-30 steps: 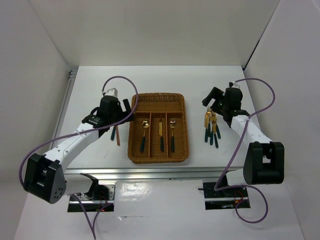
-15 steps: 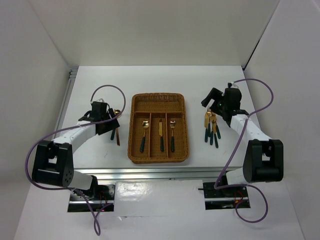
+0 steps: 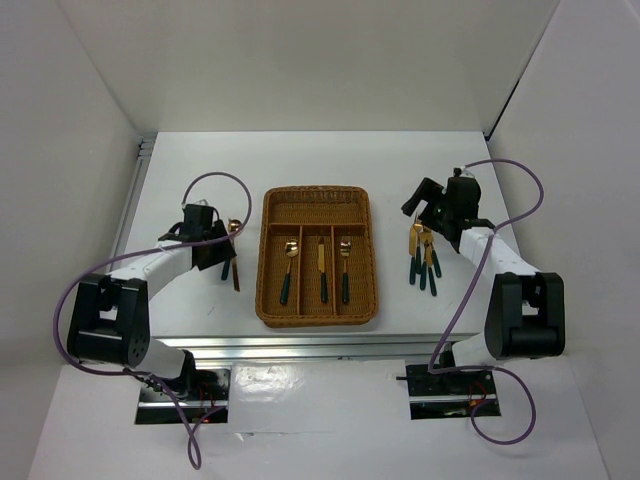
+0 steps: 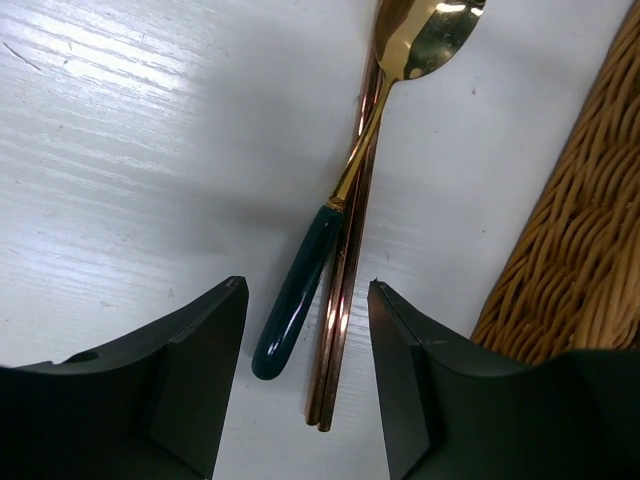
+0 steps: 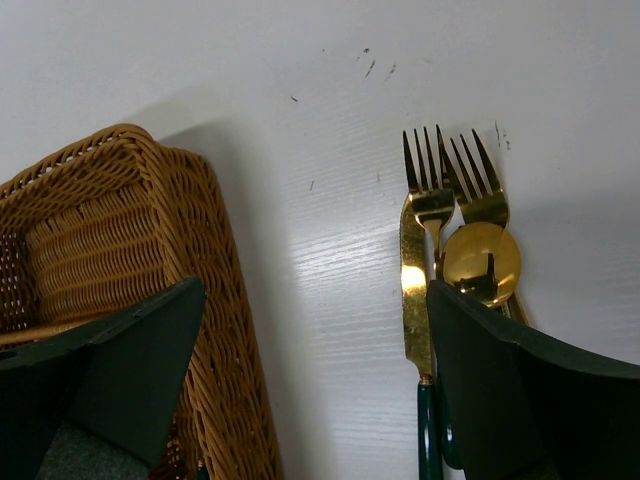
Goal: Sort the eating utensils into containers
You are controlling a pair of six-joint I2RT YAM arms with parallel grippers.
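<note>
The brown wicker tray (image 3: 270, 215) lies mid-table. Its three long slots hold a spoon (image 3: 289, 268), a knife (image 3: 322, 270) and another gold-headed utensil (image 3: 345, 270). My left gripper (image 3: 224, 254) is open, low over the table left of the tray. In the left wrist view its jaws (image 4: 305, 375) straddle the handle end of a green-handled gold spoon (image 4: 300, 300) and two copper chopsticks (image 4: 345, 300). My right gripper (image 3: 420, 207) is open and empty. It hangs (image 5: 315, 385) between the tray's corner (image 5: 120, 230) and a pile with a knife (image 5: 413, 290), two forks (image 5: 430, 195) and a spoon (image 5: 481, 262).
The pile of green-handled utensils (image 3: 424, 258) lies right of the tray. The tray's wicker wall (image 4: 570, 270) stands just right of my left fingers. White walls close in the table at the back and both sides. The crosswise slot (image 3: 316, 211) shows nothing in it.
My left gripper has swung from the tray's left rim out to the left and down onto the spoon and chopsticks. The right arm has barely moved.
</note>
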